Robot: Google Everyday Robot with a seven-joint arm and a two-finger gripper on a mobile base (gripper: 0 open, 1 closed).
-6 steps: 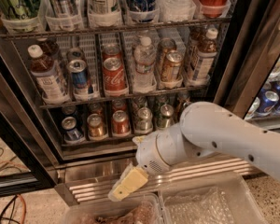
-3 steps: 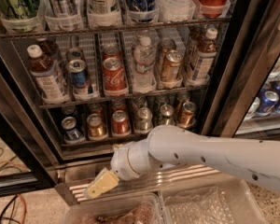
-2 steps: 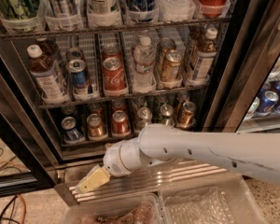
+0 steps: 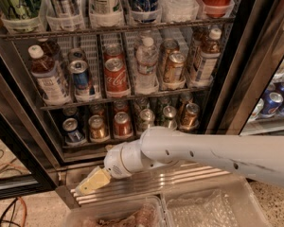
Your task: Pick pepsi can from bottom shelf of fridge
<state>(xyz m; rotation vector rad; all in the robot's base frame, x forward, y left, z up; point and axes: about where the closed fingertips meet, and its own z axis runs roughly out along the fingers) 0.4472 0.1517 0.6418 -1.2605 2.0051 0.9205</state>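
Observation:
The pepsi can [image 4: 72,129], short and dark blue with a silver top, stands at the left end of the bottom shelf [image 4: 85,144] of the fridge [image 4: 223,91]. Gold [image 4: 97,128] and red [image 4: 122,125] short cans stand to its right. My gripper [image 4: 91,182], with a pale yellow tip, is below the shelf in front of the ribbed steel base panel [image 4: 184,178]. It is lower than the pepsi can and slightly to its right, and holds nothing I can see. My white arm [image 4: 213,152] reaches in from the right and hides part of the base panel.
The middle rack holds a taller blue can [image 4: 80,78], a red cola can [image 4: 114,74] and bottles. Clear plastic bins [image 4: 213,207] sit in front below the arm. A second cooler with blue cans [image 4: 274,103] is at the right. Cables [image 4: 9,207] lie on the floor at the left.
My arm has swung left and a little down along the base panel. The gripper has moved from below the middle cans to below the left end of the bottom shelf. The cans have not moved.

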